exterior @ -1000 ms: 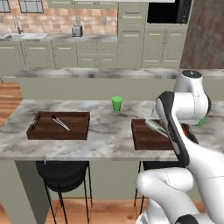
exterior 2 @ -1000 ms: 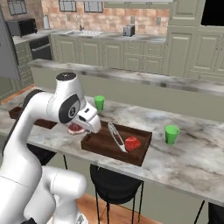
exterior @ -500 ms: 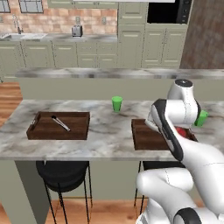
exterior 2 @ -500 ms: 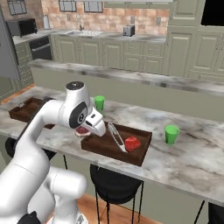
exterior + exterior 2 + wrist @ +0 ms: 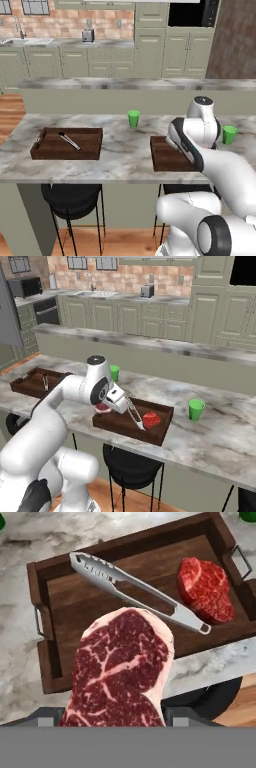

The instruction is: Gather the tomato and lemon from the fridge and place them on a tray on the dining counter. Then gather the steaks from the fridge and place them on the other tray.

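Presently the gripper (image 5: 106,406) is clamped on a marbled steak (image 5: 120,672), above the tray's (image 5: 50,657) near edge; second steak (image 5: 206,589) lies beside the tongs (image 5: 135,592).

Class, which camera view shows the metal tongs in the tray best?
The hand view: the tongs lie fully visible across the wooden tray. The right base view shows them small, beside the steak. In the left base view the arm covers that tray.
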